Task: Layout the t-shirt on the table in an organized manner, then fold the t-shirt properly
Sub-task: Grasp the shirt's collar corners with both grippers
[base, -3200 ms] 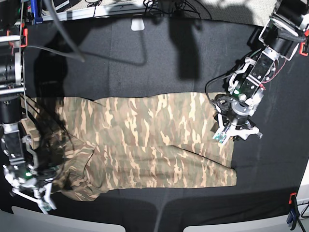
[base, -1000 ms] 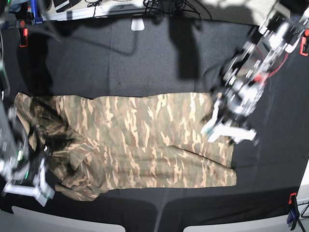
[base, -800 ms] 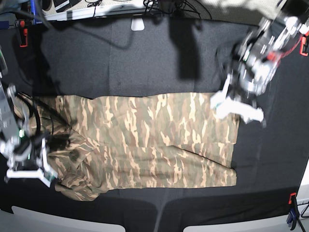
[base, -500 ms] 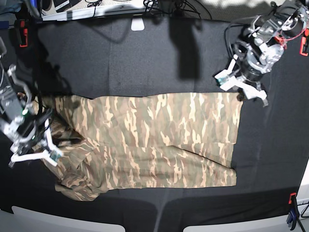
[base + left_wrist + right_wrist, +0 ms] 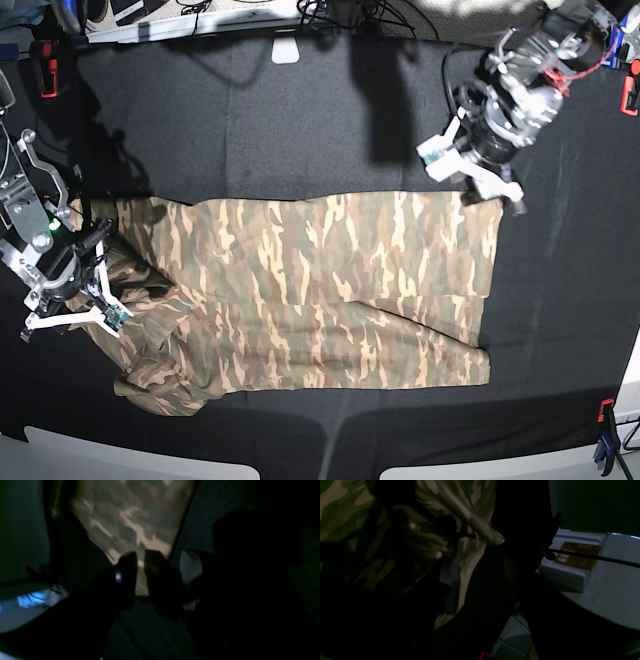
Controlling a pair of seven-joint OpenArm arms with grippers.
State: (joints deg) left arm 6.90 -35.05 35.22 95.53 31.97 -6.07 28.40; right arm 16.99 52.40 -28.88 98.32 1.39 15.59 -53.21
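Broadly, the table is carrying the t-shirt as a wide folded band across its middle, flat toward three o'clock and bunching into rumpled layers toward eight o'clock. That rumpled end is posing the biggest risk: folding over it is likely locking in creases and skewing the edges. The right gripper is hovering at nine o'clock with its jaws apart and nothing between them, overlapping the shirt's bunched edge; closing there is likely pinching several layers at once and dragging the flat part askew. The left gripper is hanging near two o'clock, jaws likewise spread and empty, just off the shirt's top corner, risking a pinch of black tablecloth instead.
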